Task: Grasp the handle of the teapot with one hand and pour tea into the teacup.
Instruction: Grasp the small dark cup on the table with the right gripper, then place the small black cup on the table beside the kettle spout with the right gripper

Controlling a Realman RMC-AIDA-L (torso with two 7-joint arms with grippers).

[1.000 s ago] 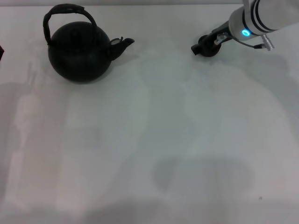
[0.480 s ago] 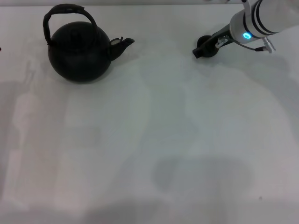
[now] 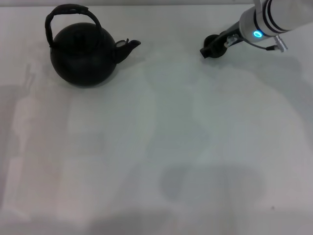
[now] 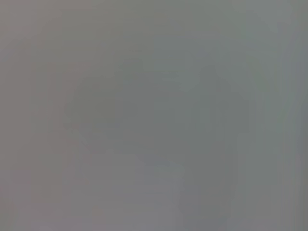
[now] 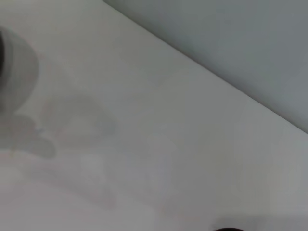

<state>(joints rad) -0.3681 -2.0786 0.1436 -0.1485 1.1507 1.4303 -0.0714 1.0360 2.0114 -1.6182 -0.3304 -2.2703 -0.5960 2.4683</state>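
- Far left on the white table [image 3: 161, 147], I see the round matte-black teapot [image 3: 83, 56], its arched dark handle [image 3: 68, 12] upright.
- Far right, my right claw [image 3: 208, 50] covers the small black teacup; I cannot tell its grip.

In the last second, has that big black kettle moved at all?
No. The teapot sits at the same spot on the table, spout pointing the same way. Only the right tool and the small black teacup near the far edge shifted slightly.
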